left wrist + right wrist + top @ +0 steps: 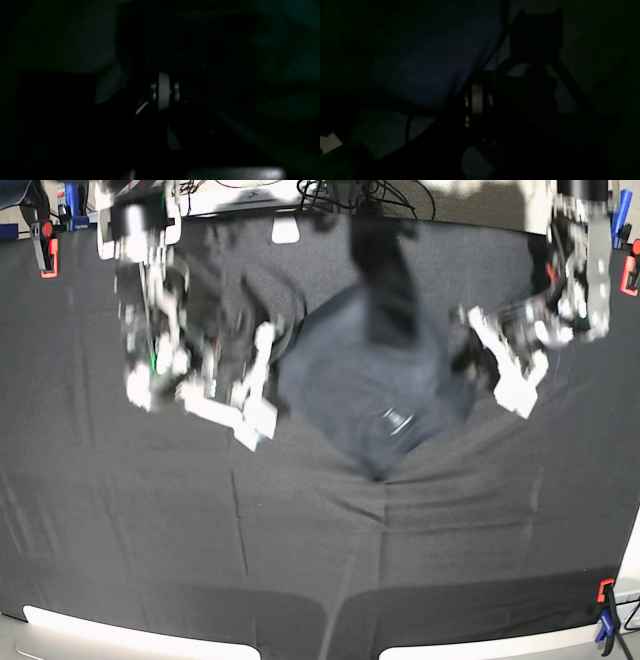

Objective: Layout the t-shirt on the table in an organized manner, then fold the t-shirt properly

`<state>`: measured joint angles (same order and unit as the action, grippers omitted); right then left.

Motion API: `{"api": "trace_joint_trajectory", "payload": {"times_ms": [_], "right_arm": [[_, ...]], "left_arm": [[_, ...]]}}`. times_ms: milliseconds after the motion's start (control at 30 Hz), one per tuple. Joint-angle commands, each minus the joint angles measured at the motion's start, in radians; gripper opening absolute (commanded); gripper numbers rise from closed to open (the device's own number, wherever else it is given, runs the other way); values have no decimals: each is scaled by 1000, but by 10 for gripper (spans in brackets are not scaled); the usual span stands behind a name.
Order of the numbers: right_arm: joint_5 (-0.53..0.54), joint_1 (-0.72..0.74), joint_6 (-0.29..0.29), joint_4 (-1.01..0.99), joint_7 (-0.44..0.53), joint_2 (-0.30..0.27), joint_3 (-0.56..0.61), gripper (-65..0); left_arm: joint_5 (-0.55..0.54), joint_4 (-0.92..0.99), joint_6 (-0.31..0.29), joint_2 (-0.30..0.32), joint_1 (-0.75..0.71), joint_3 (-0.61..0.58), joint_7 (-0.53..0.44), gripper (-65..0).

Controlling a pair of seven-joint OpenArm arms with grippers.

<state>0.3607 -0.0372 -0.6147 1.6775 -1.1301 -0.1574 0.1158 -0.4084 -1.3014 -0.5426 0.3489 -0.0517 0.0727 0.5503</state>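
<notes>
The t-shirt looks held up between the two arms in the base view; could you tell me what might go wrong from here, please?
1. The t-shirt is held up between the two claws, so they may lay it down crooked and spread it unevenly.
2. Both arms are motion-blurred; the left claw and right claw could drag the table cloth, which is already creased.
3. Both wrist views are nearly black, so grasps cannot be checked there.
</notes>
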Motion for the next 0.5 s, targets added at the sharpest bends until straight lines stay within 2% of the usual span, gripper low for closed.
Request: {"api": "trace_joint_trajectory", "payload": {"times_ms": [0,267,367,467], "right_arm": [[15,-7,-14,32,32,8,-2,-650],[5,-138,-33,131,112,83,-2,-650],[-40,-177,-24,198,153,82,-20,-650],[-48,-225,-6,288,183,82,-86,-650]], "left_arm": [[40,13,51,11,24,5,8,-650],[40,47,50,-39,90,5,-47,-650],[37,3,50,-32,64,12,-42,-650],[28,-114,51,-33,-18,71,-43,-650]]}}
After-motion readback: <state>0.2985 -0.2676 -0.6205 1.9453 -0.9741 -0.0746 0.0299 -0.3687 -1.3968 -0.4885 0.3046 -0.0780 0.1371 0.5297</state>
